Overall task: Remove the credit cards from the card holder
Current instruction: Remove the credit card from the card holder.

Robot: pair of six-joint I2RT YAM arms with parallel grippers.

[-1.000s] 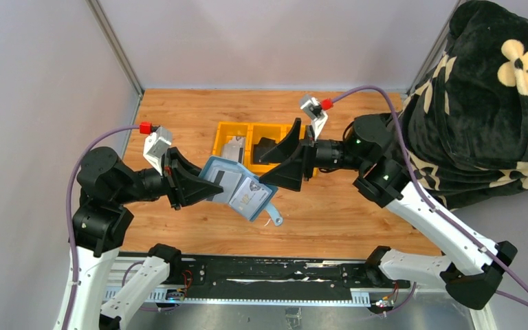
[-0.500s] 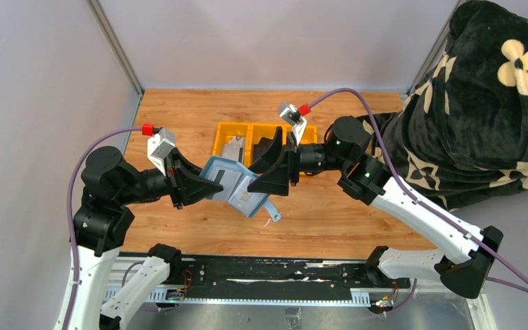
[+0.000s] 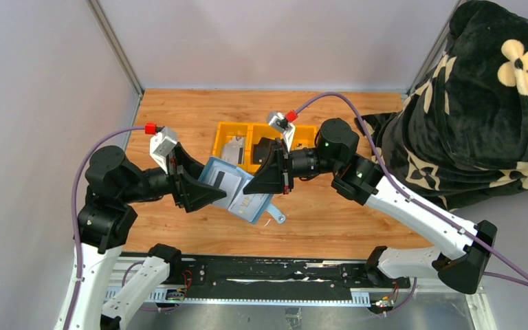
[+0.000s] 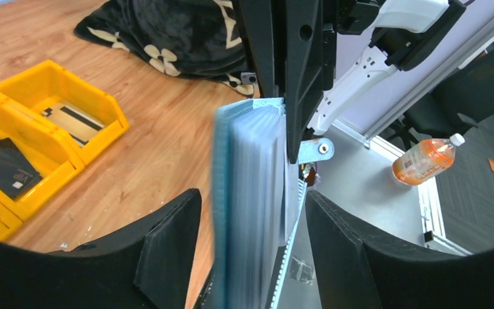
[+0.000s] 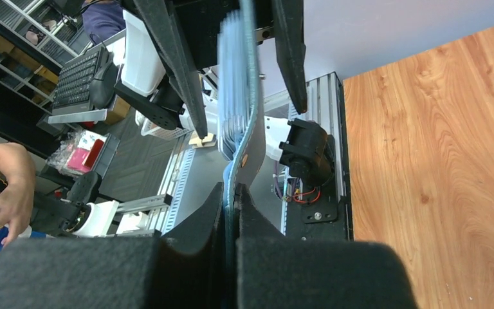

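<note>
The blue-grey card holder (image 3: 239, 196) hangs open in the air between both arms, above the wooden table. A white credit card with a black stripe (image 3: 225, 181) and a paler card (image 3: 251, 201) sit in its slots. My right gripper (image 3: 249, 188) is shut on the holder's right edge; the right wrist view shows the blue edge (image 5: 238, 109) pinched between the pads. My left gripper (image 3: 213, 190) is open, and its fingers straddle the holder (image 4: 251, 193) with a gap on each side. A blue strap (image 3: 275, 216) dangles below.
A yellow three-compartment tray (image 3: 228, 130) lies behind the holder, with a grey striped card (image 3: 232, 150) in its left bin and black cards (image 3: 265, 147) in the middle one. A black flowered blanket (image 3: 481, 103) covers the right side. Walls close in at left and back.
My right gripper moved left and shut on the holder's edge. My left gripper has let go of the holder and now stands open around it.
</note>
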